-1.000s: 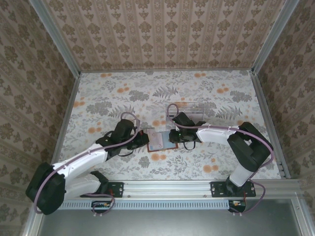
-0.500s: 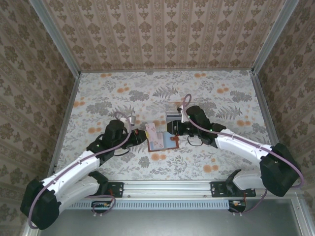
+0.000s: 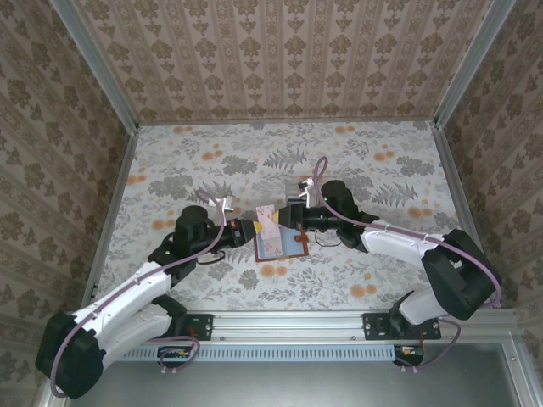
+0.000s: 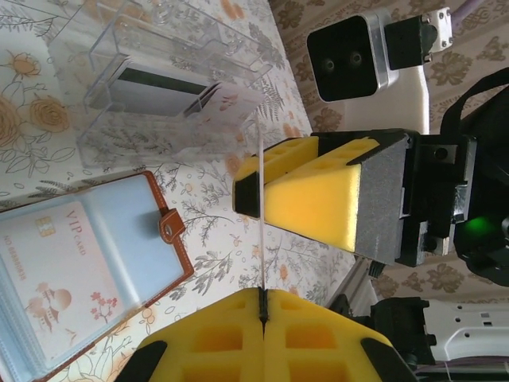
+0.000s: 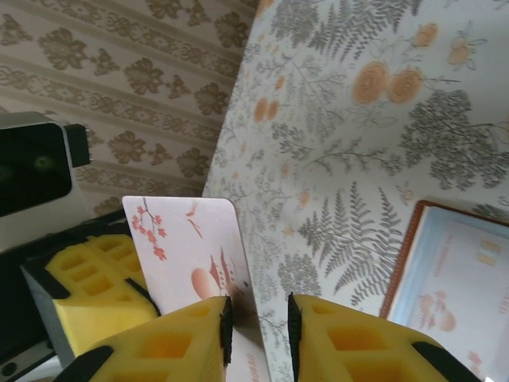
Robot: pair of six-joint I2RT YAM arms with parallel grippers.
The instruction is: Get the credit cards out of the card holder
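Though busy with orange flowers, tabletop (image 3: 212, 153) between beige damask walls (image 3: 280, 59).

Lab cell — aluminium frame (image 3: 339, 320), wallpapered walls (image 3: 280, 59)

The card holder (image 4: 135, 239) is showing brown edging and grey-blue pockets; the card (image 5: 191, 239) is displaying red blossoms on white; the table (image 3: 212, 161) is wearing orange-grey florals.

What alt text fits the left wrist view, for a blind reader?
The left gripper, shut, holds a thin card edge-on, with a yellow finger of the right gripper beside it. On the floral table lie the open card holder with a VIP card in a pocket and a clear tray holding cards.
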